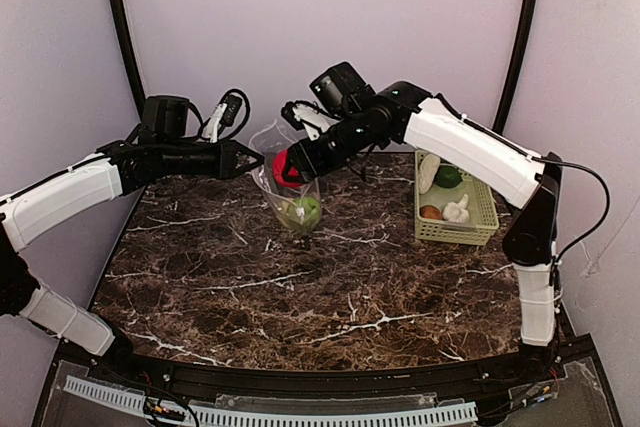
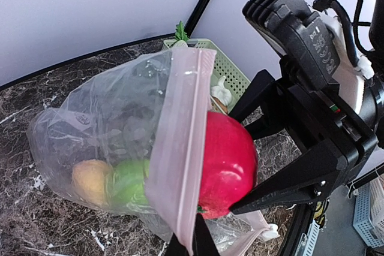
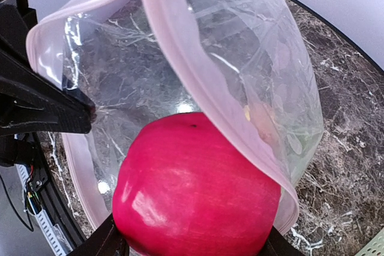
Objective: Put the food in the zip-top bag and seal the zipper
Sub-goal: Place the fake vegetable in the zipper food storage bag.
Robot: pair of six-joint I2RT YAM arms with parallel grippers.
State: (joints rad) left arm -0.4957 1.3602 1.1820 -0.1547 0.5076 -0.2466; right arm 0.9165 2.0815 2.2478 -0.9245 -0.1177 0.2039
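Zip-top bag [image 2: 114,106], pinched by left gripper [image 1: 258,160], over marble table [image 1: 300,292], lilac walls [image 1: 300,27] — right gripper [image 1: 288,168] clamps red apple [image 3: 192,190].

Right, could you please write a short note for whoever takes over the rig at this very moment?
Left hand: shut on the rim of the clear crinkly plastic zip-top bag, holding its mouth open.
Right hand: shut on the red toy apple, at the bag's mouth, partly past the pinkish zipper strip.
Done: a green toy apple and a yellowish-brown piece lie in the bag.
Left: release the red apple inside. The white radish, dark green piece, garlic and orange-brown piece are in the pale green lattice basket. Then seal the zipper.
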